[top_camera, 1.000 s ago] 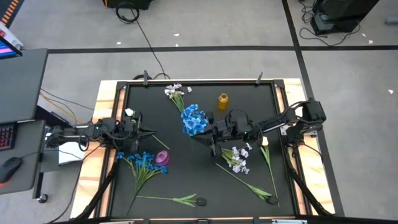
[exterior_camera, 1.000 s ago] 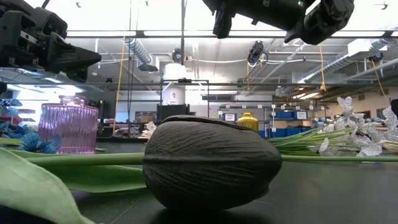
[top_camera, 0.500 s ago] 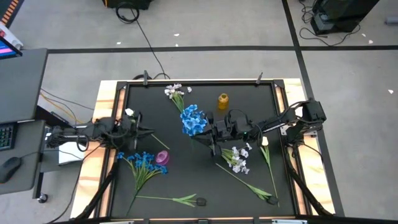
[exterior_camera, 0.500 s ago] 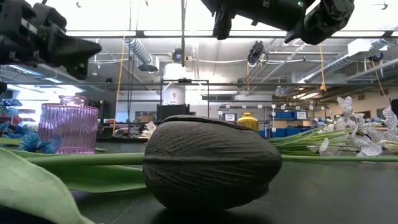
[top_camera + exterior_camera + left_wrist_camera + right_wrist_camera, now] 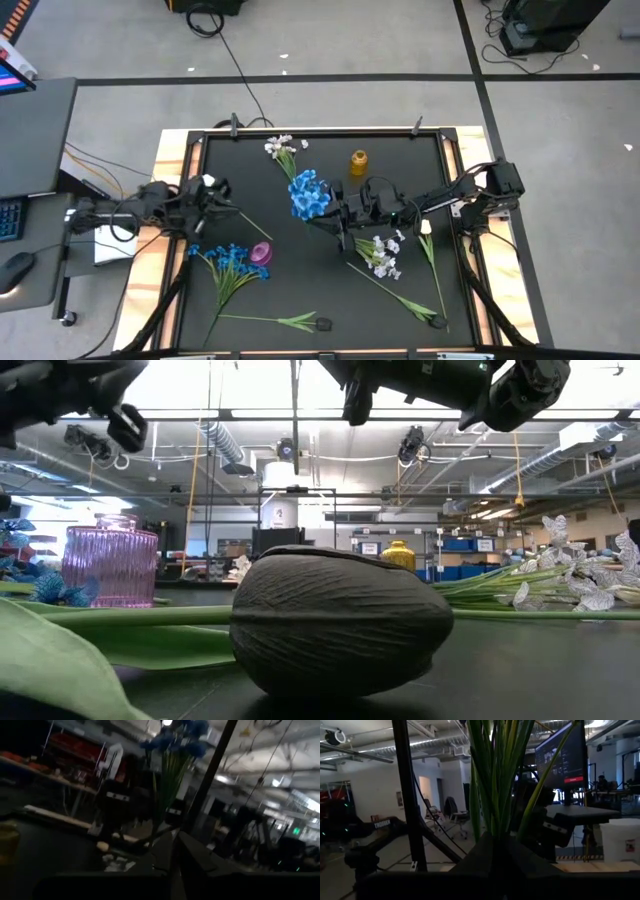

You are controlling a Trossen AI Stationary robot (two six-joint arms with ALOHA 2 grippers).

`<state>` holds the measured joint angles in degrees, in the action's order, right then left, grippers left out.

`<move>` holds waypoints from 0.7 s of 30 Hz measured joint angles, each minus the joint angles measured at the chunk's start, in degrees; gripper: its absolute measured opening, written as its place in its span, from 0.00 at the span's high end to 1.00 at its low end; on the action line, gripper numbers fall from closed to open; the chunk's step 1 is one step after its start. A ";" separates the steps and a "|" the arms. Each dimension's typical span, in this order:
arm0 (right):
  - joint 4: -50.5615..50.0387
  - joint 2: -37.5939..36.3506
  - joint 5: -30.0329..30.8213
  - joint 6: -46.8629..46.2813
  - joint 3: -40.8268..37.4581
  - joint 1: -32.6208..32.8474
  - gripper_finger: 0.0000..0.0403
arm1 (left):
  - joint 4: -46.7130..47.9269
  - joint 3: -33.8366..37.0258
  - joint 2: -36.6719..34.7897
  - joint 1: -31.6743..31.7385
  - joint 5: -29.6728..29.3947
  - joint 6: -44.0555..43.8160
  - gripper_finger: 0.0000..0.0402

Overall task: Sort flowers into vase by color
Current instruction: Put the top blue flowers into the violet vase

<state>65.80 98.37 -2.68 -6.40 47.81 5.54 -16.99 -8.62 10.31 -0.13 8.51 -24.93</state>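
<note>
Flowers lie scattered across a black table (image 5: pixel 300 290) while the right gripper (image 5: pixel 338 216), near the middle of the table, holds a bunch of blue blossoms (image 5: pixel 311 192) upright, its fingers clamped on the green stems (image 5: pixel 496 780). The left gripper (image 5: pixel 222 203) hangs above the table's left side with its fingers pressed together on nothing. A second blue bunch (image 5: pixel 226 260) lies at the front left, just beside a ribbed pink glass vase (image 5: pixel 262 253). A small yellow vase (image 5: pixel 358 161) stands near the far edge, with a white spray (image 5: pixel 281 147) lying to its left. Another white spray (image 5: pixel 383 254) rests right of centre, its short stems pointing toward the back left, and a white tulip bud (image 5: pixel 425 228) lies near the right edge. A further tulip (image 5: pixel 335 622), lying at the front edge, fills the low view, its bud looking dark against the lit room. The word "TROSSEN" (image 5: pixel 382 824) can be read in white on a dark arm seen in the right wrist view; writing on the monitor (image 5: pixel 562 755) beyond the stems is too small to read.
</note>
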 joint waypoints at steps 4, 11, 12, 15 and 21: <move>0.00 0.00 0.02 0.18 0.00 -0.04 0.92 | -0.14 -5.10 9.91 -0.42 1.96 5.89 0.91; -0.09 0.00 0.00 0.33 0.00 -0.04 0.92 | -0.66 -13.15 26.19 -0.51 3.20 9.69 0.91; -0.11 0.00 0.02 0.24 0.00 -0.04 0.92 | -1.54 -13.99 27.94 -0.46 2.83 9.69 0.91; -0.20 -0.02 0.02 0.09 0.00 -0.04 0.92 | -4.14 -16.67 32.64 -0.34 0.37 10.07 0.91; -0.57 -0.02 0.00 0.11 0.00 0.13 0.92 | -10.21 -18.15 39.46 -0.52 0.22 11.20 0.91</move>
<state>65.23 98.35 -2.68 -6.28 47.81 5.67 -27.20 -26.77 49.78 -0.64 8.73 -13.74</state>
